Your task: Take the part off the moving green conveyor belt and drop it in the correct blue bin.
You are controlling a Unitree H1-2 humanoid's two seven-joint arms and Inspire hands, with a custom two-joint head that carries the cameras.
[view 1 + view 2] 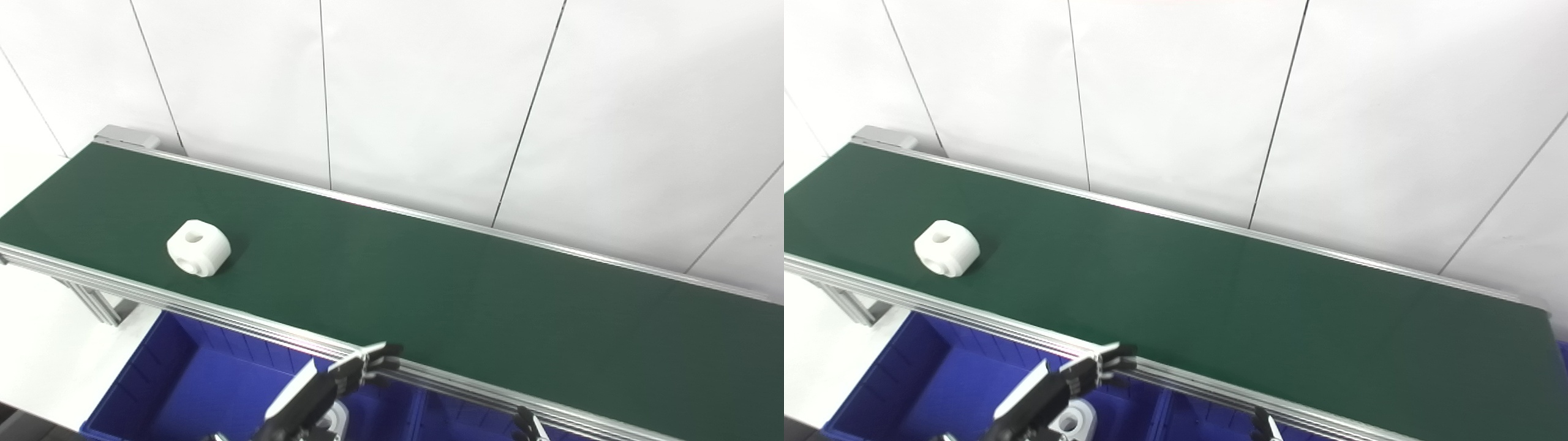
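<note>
At the bottom edge, the left hand [334, 383] hovers over a blue bin [184, 373] with fingers apart, empty; a white piece [1077, 419] lies below it. Only a tip of the right hand [528, 424] shows, state unclear. Farther, at left, the white part [198, 247] sits on the green conveyor belt [429, 288].

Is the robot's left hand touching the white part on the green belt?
Apart. In the left eye view, the left hand sits at the belt's near edge, with bare green belt between it and the white part.
</note>
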